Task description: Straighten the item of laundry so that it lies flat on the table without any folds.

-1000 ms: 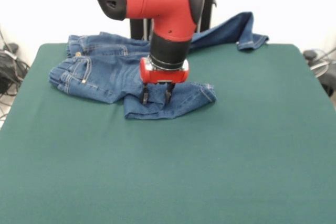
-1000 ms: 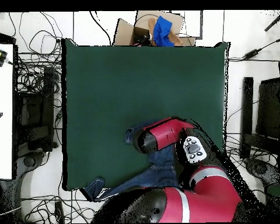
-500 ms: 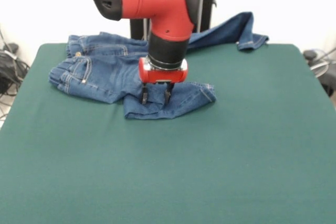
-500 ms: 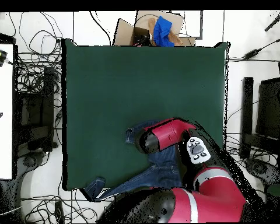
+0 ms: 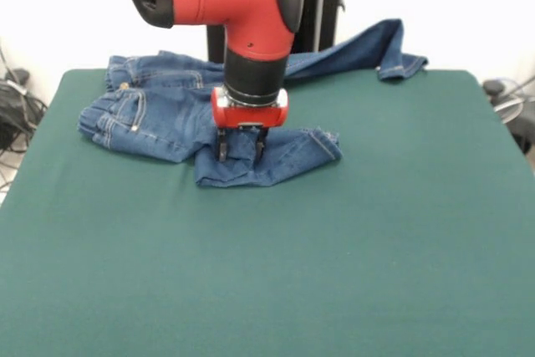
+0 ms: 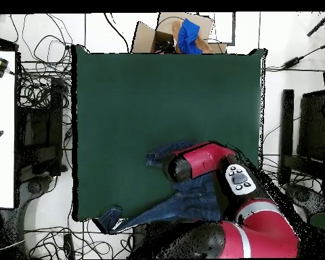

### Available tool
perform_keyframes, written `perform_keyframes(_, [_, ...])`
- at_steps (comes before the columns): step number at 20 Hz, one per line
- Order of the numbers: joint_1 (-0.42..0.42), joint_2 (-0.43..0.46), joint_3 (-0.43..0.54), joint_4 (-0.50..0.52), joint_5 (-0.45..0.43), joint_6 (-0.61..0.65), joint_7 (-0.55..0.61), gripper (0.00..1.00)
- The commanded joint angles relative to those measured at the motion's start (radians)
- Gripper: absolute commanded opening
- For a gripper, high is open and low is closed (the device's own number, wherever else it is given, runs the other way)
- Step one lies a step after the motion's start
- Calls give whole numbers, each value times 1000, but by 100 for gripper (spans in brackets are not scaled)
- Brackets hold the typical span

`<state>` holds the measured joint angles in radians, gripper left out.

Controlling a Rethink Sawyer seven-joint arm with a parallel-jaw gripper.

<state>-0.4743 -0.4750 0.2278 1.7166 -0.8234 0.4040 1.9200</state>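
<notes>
The jeans (image 5: 167, 114) lie crumpled on the far half of the green table (image 5: 334, 273), one leg folded across the front of the heap, the other trailing off the far edge. In the front view the gripper (image 5: 240, 146) stands upright on that folded leg, its two fingers pinched on a ridge of denim. The overhead view hides the gripper under the red arm (image 6: 199, 161), yet shows the trailing leg's hem (image 6: 111, 218) hanging past the table's corner, and a cardboard box (image 6: 158, 34) holding something blue beyond the opposite edge.
</notes>
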Motion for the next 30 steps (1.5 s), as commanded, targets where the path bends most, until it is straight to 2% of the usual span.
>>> perform_keyframes(1, [-38, 98, -38, 160, -113, 100, -172, 0])
perform_keyframes(14, [-59, 48, -55, 261, -103, 58, -103, 0])
perform_keyframes(20, [-55, 24, -55, 293, -142, -14, -56, 0])
perform_keyframes(22, [-71, 0, -40, 328, -121, 0, -49, 0])
perform_keyframes(25, [-98, -108, 23, 456, -21, 38, -38, 0])
perform_keyframes(28, [-111, -193, 97, 567, 44, 2, -7, 0])
perform_keyframes(30, [-93, -211, 127, 603, 74, -39, 37, 0])
